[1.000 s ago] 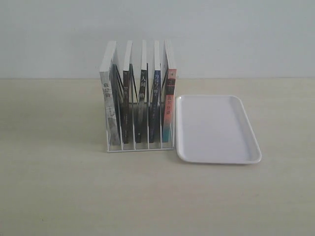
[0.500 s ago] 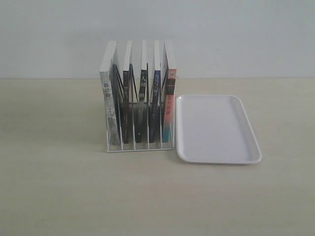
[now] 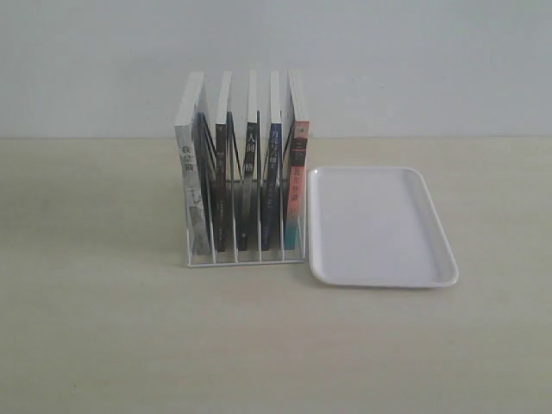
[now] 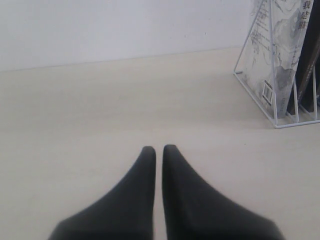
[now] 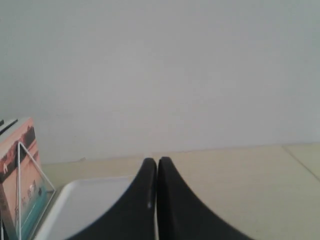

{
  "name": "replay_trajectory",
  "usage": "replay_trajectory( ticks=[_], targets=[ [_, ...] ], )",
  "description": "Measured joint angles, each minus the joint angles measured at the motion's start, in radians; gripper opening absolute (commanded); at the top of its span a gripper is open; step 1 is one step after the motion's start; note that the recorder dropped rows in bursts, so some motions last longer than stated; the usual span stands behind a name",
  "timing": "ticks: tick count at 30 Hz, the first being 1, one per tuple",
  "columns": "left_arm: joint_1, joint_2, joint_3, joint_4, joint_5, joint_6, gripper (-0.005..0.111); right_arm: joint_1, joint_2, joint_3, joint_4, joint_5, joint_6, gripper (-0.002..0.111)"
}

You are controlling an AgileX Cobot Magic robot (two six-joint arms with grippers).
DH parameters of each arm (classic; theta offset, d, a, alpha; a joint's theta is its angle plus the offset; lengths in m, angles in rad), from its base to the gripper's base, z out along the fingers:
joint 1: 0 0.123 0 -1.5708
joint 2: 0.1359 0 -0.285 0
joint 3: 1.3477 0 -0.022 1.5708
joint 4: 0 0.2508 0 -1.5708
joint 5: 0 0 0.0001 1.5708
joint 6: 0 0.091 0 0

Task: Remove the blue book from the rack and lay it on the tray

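left pincer (image 4: 159,148) closed, empty | right pincer (image 5: 156,160) closed, empty | blue book (image 3: 272,181) in rack (image 3: 246,261)

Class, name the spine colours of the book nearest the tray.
The spine is pink-red above, teal below; exterior view.

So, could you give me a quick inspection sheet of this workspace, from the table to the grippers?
Surface: pale table, matte.
Job's things: blue book upright in the white wire rack, fourth slot from the left in the exterior view; white tray empty, beside the rack on its right.
Clutter: four other books in the rack.
Grippers: left gripper and right gripper both shut, holding nothing, clear of the books.
Cables: nothing seen.
Surroundings: plain pale wall.
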Motion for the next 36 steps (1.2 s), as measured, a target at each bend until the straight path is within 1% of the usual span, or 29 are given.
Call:
replay_trajectory(
  ticks=[3, 18, 22, 25, 26, 29, 30, 31, 36],
  targets=[
    [0.0, 0.0, 0.0, 0.0, 0.0, 0.0, 0.005, 0.0, 0.017, -0.005, 0.002, 0.02, 0.018, 0.0],
    [0.0, 0.0, 0.0, 0.0, 0.0, 0.0, 0.005, 0.0, 0.029, -0.006, 0.006, -0.026, 0.035, 0.0],
    [0.0, 0.0, 0.0, 0.0, 0.0, 0.0, 0.005, 0.0, 0.148, -0.006, 0.018, -0.077, 0.037, 0.0],
    [0.0, 0.0, 0.0, 0.0, 0.0, 0.0, 0.005, 0.0, 0.347, -0.006, 0.058, -0.117, 0.037, 0.0],
    [0.0, 0.0, 0.0, 0.0, 0.0, 0.0, 0.005, 0.002, 0.379, -0.007, 0.062, -0.124, 0.037, 0.0],
    [0.0, 0.0, 0.0, 0.0, 0.0, 0.0, 0.005, 0.08, 0.515, -0.043, 0.072, -0.136, 0.019, 0.0],
    [0.0, 0.0, 0.0, 0.0, 0.0, 0.0, 0.005, 0.128, 0.557, -0.076, 0.074, -0.137, -0.001, 0.0],
    [0.0, 0.0, 0.0, 0.0, 0.0, 0.0, 0.005, 0.204, 0.611, -0.12, 0.074, -0.139, -0.018, 0.0],
    [0.0, 0.0, 0.0, 0.0, 0.0, 0.0, 0.005, 0.444, 0.805, -0.335, 0.076, -0.112, -0.028, 0.0]
  ],
)
